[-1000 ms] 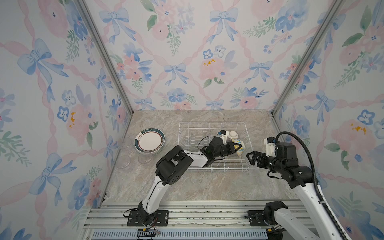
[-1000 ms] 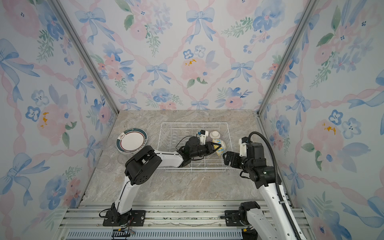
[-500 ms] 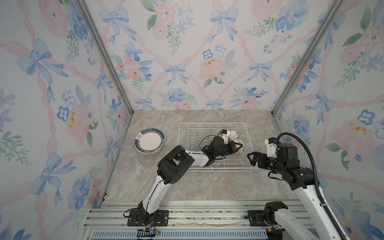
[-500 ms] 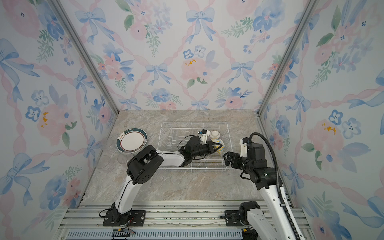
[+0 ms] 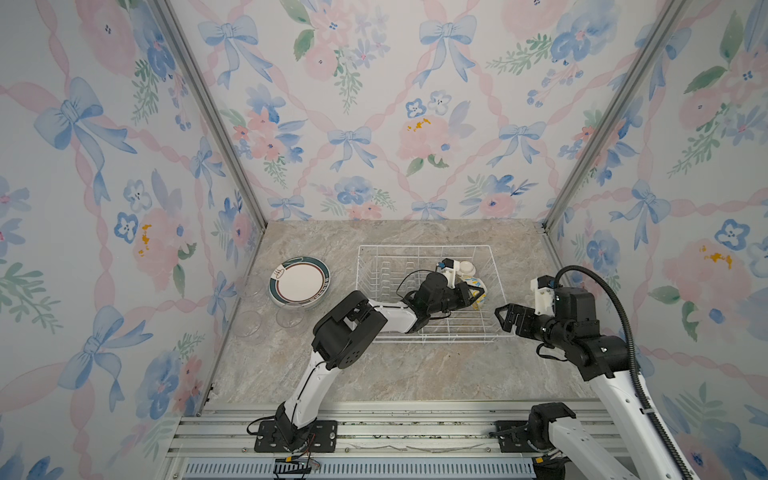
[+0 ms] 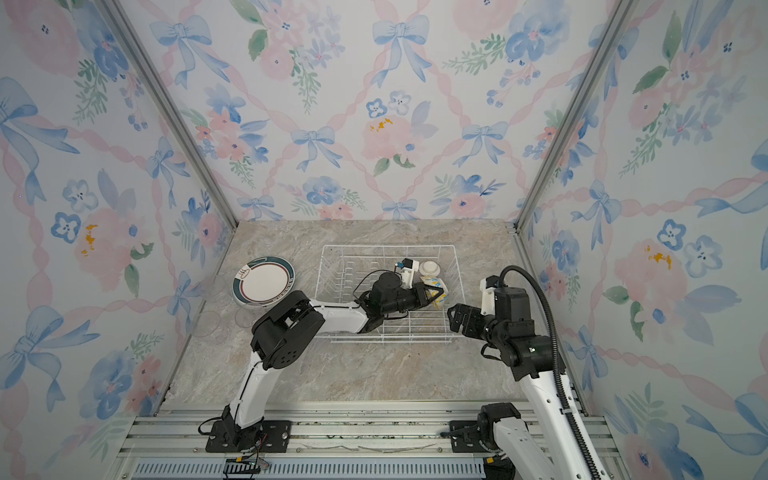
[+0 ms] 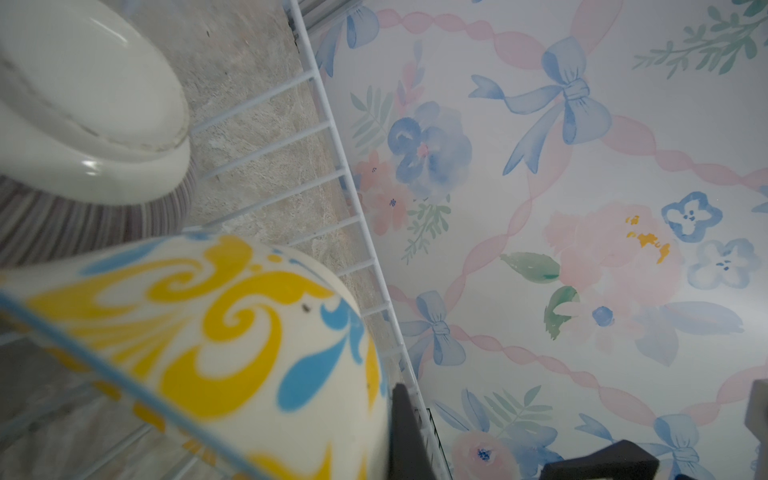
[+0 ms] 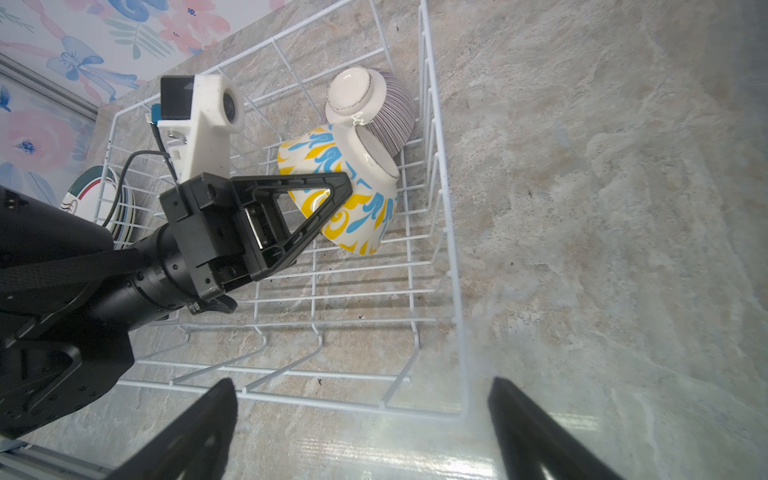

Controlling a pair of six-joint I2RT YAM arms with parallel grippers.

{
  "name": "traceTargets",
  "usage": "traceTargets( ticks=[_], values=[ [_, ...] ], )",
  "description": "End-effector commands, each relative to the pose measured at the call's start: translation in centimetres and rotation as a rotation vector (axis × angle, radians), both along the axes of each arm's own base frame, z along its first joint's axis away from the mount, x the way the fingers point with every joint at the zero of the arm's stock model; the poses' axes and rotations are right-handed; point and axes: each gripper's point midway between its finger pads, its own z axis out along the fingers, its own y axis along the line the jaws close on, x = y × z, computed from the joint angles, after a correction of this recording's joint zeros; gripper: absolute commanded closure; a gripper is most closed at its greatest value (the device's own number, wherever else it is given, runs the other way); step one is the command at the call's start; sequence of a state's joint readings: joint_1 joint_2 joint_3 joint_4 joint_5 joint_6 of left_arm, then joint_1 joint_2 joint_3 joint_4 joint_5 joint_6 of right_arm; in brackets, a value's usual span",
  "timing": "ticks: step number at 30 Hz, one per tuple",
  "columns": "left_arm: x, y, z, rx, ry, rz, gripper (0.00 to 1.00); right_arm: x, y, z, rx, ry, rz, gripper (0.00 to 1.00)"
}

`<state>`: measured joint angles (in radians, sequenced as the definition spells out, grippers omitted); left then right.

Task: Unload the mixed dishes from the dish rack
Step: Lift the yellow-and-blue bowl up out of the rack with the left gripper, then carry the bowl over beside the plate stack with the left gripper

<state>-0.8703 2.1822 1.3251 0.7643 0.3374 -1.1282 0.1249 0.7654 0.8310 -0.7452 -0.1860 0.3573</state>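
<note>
Left gripper (image 8: 348, 179): clamped on yellow-blue bowl (image 8: 368, 210) rim
Right gripper (image 5: 503, 316): jaws wide apart, 4 o'clock of dish rack (image 5: 399, 246)

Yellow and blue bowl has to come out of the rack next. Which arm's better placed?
Left. The left gripper is shut on the rim of the bowl inside the rack, ready to lift. The right gripper hangs open outside the rack's near corner, holding nothing.

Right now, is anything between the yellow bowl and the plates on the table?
Yes. The dish rack has upright dividers and a wire side between the yellow bowl and the plates. It probably has to go up first.
</note>
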Motion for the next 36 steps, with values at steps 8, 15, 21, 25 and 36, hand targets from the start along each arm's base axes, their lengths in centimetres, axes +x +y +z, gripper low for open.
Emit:
traceTargets(
  ticks=[8, 15, 21, 25, 36],
  values=[
    [-0.7, 1.6, 0.2, 0.135, -0.025, 0.011, 1.00, -0.3, -0.5, 0.7, 0.007, -0.010, -0.033, 0.03],
    [-1.1, 2.3, 2.1, 0.194, -0.080, 0.019, 1.00, -0.2, -0.3, 0.7, 0.017, -0.007, -0.032, 0.03],
    [-1.2, 3.3, 3.2, 0.253, -0.115, 0.037, 1.00, -0.2, -0.3, 0.8, 0.018, -0.012, -0.033, 0.03],
    [-1.2, 4.3, 3.6, 0.311, -0.126, 0.053, 1.00, 0.0, -0.2, 1.0, 0.024, -0.016, -0.031, 0.03],
    [-0.7, 8.8, 7.0, 0.403, -0.187, 0.143, 1.00, 0.5, 0.2, 1.3, 0.050, -0.019, -0.021, 0.03]
  ],
)
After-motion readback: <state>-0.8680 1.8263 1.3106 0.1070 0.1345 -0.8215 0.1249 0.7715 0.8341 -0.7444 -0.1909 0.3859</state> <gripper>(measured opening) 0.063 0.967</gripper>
